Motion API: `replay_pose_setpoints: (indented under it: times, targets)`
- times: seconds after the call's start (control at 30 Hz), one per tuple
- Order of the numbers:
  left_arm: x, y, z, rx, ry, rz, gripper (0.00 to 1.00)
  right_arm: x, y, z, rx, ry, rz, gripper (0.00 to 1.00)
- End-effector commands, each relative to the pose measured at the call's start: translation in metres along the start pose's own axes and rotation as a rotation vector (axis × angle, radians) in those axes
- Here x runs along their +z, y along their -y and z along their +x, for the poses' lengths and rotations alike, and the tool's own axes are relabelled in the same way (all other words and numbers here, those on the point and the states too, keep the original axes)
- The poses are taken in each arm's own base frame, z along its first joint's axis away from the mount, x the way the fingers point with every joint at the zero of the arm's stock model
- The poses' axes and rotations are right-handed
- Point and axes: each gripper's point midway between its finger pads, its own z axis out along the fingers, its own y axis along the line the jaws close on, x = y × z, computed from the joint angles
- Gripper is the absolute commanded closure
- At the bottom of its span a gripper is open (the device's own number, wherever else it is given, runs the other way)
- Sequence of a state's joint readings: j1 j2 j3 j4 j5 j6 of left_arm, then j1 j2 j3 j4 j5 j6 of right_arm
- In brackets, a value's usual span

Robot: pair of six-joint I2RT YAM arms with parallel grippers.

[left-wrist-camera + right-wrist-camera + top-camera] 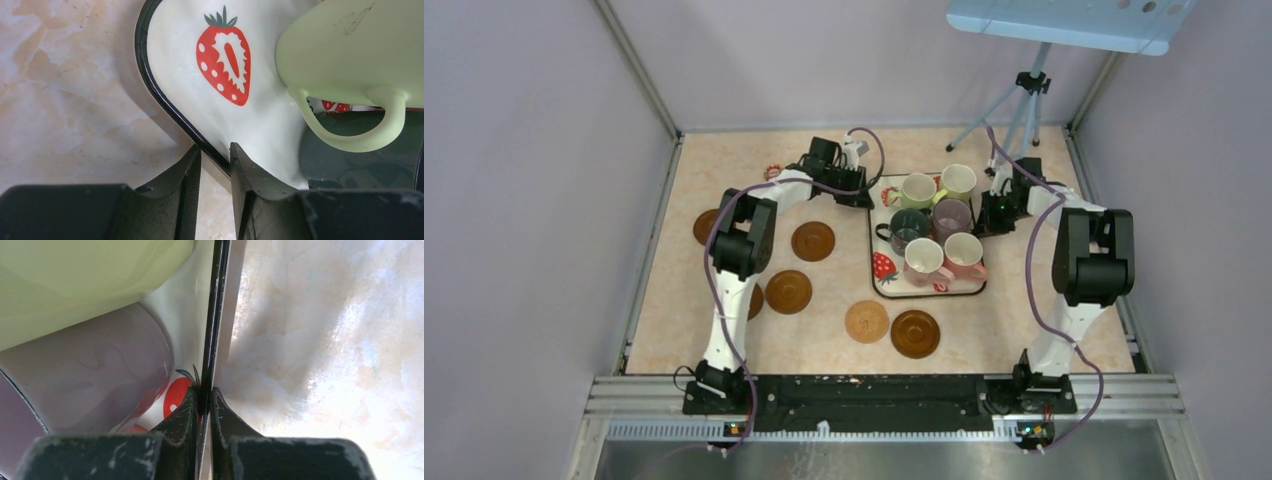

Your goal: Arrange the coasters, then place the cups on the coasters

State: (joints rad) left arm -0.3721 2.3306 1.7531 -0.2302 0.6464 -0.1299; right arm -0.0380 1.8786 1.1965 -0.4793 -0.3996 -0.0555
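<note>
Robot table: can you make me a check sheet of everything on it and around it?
Surface: beige marbled table.
Job's things: six coasters spread on the table, all bare; six cups all on the strawberry tray.
Clutter: small red thing at the far left.
Grippers: right gripper pinches the tray's right rim; left gripper straddles its left rim, gap showing.
Cables: purple cables along both arms.
Surroundings: pale walls, tripod, blue board overhead.

fingers [182, 416] clamp the tray rim [216, 300] beside a purple mug [100, 375].
</note>
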Motion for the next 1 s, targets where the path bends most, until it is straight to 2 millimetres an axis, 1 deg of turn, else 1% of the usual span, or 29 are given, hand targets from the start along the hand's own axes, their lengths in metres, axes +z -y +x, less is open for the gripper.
replay_pose_setpoints:
  times: [0.0, 0.03, 0.07, 0.1, 0.17, 0.23, 0.3, 0.37, 0.43, 0.5, 0.57, 0.63, 0.67, 0.77, 0.87, 0.97]
  targets:
    - [0.010, 0.029, -0.006, 0.040, 0.005, 0.086, 0.67, -0.007, 0.018, 0.009, -0.046, -0.021, 0.092, 1.00]
    - [0.007, 0.029, -0.009, 0.048, 0.009, 0.082, 0.65, -0.010, 0.017, 0.006, -0.048, -0.010, 0.093, 1.00]
    - [0.004, 0.031, -0.012, 0.062, 0.013, 0.079, 0.61, -0.013, 0.015, 0.003, -0.051, 0.000, 0.094, 1.00]
    - [-0.001, 0.032, -0.016, 0.079, 0.021, 0.073, 0.55, -0.016, 0.014, 0.000, -0.052, 0.011, 0.096, 0.98]
    - [-0.011, 0.033, -0.027, 0.105, 0.044, 0.054, 0.38, -0.022, 0.013, -0.006, -0.050, 0.032, 0.103, 0.90]
    - [-0.025, 0.030, -0.041, 0.116, 0.077, 0.038, 0.25, -0.030, 0.011, -0.014, -0.044, 0.049, 0.115, 0.85]
    - [-0.041, 0.026, -0.058, 0.127, 0.114, 0.015, 0.19, -0.037, 0.008, -0.022, -0.041, 0.062, 0.117, 0.78]
    - [-0.058, 0.022, -0.070, 0.149, 0.138, -0.004, 0.15, -0.045, 0.004, -0.027, -0.038, 0.075, 0.112, 0.70]
    - [-0.074, 0.020, -0.077, 0.176, 0.147, -0.027, 0.11, -0.051, 0.000, -0.028, -0.034, 0.081, 0.106, 0.59]
    - [-0.089, 0.021, -0.079, 0.223, 0.140, -0.043, 0.06, -0.057, -0.003, -0.027, -0.034, 0.084, 0.103, 0.52]
    - [-0.107, 0.023, -0.078, 0.263, 0.128, -0.074, 0.03, -0.062, -0.005, -0.025, -0.041, 0.082, 0.105, 0.46]
    - [-0.125, 0.017, -0.071, 0.285, 0.110, -0.118, 0.01, -0.071, -0.008, -0.024, -0.056, 0.088, 0.108, 0.42]
    - [-0.136, 0.012, -0.068, 0.297, 0.101, -0.148, 0.01, -0.076, -0.009, -0.023, -0.066, 0.091, 0.112, 0.41]
    - [-0.172, -0.013, -0.056, 0.318, 0.054, -0.266, 0.01, -0.089, -0.012, -0.021, -0.108, 0.098, 0.120, 0.38]
    - [-0.200, -0.031, -0.034, 0.412, -0.064, -0.327, 0.01, -0.098, -0.016, -0.012, -0.171, 0.049, 0.095, 0.35]
    - [-0.218, -0.047, -0.002, 0.460, -0.191, -0.359, 0.01, -0.109, -0.024, -0.010, -0.181, 0.045, 0.038, 0.31]
